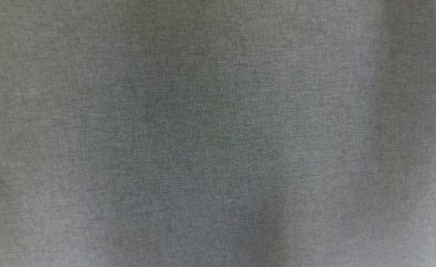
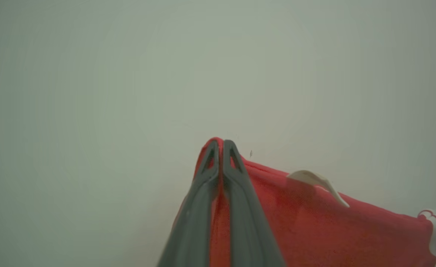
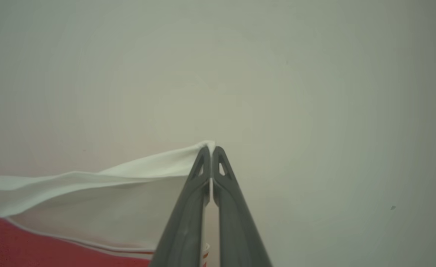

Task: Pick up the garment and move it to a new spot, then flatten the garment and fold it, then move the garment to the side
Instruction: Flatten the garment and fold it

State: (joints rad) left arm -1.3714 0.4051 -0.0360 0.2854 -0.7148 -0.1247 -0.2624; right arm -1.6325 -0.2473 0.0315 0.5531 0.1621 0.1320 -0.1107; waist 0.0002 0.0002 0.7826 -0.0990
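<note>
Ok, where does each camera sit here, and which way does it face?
Head view: on the robot's head, facing grey woven cloth close up; what that cloth is I cannot tell.
Left wrist view: on the left wrist, looking along the left fingers, shut on a red edge of the garment, toward a pale plain surface.
Right wrist view: on the right wrist, looking along the right fingers, shut on white cloth of the garment.
Shared: both wrist views show the garment and that surface.

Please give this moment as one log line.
left gripper: jaws shut on garment red edge | right gripper: jaws shut on white part
</note>
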